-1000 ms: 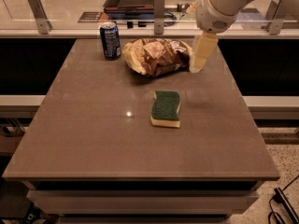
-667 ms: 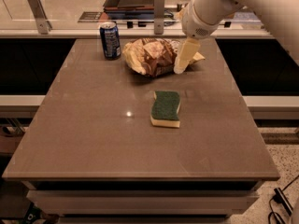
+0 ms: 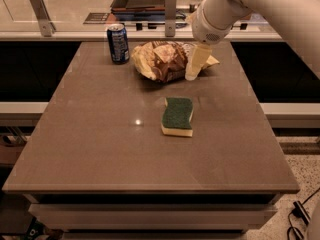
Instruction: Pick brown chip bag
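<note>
Since a second ago, gripper (image 3: 196,64) shifts left and slightly lower, from beside the right end of the chip bag (image 3: 162,60) to a spot at or over that end. Bag, sponge (image 3: 177,115) and can (image 3: 118,43) unchanged.

Bag position: far side of the table (image 3: 100,149), middle, lying flat, just right of the upright can. Sponge sits nearer the camera, well apart from it.

Handling, judged: bag looks puffy and crinkled, so light, soft, with slick film that yields and crackles under pressure. Contents likely fragile. A squeeze across the full belly may slip off or crush the contents. Better hold: the pale, flatter right end or a raised crease near it, where the film can bunch.

Arm (image 3: 260,4) pose: enters from the upper right, forearm sloping down and left, wrist bent so the gripper points down and a little leftward at the bag's right end. Tip overlaps the bag in view; contact cannot be confirmed.

Gripper state: cannot tell how far open it is, nor whether it has any hold. Bag still rests on the table, not lifted.
</note>
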